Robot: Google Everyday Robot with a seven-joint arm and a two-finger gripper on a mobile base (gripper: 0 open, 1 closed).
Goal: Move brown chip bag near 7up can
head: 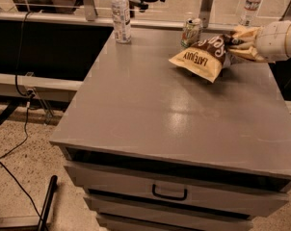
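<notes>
Holding: gripper (239, 43), far right, apparently clamped on brown chip bag (201, 59) edge; bag just beside 7up can (190, 31) on table (160, 119). Risk: any leftward shove could topple the can.

Gripper (238, 41) far right, pinching brown chip bag (201, 59)

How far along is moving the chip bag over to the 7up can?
Mostly done: the bag already sits just in front of the can; I cannot tell whether they touch. In hand: the gripper, at the right, is clamped on the bag's right end. Left: release the bag and back away.
</notes>
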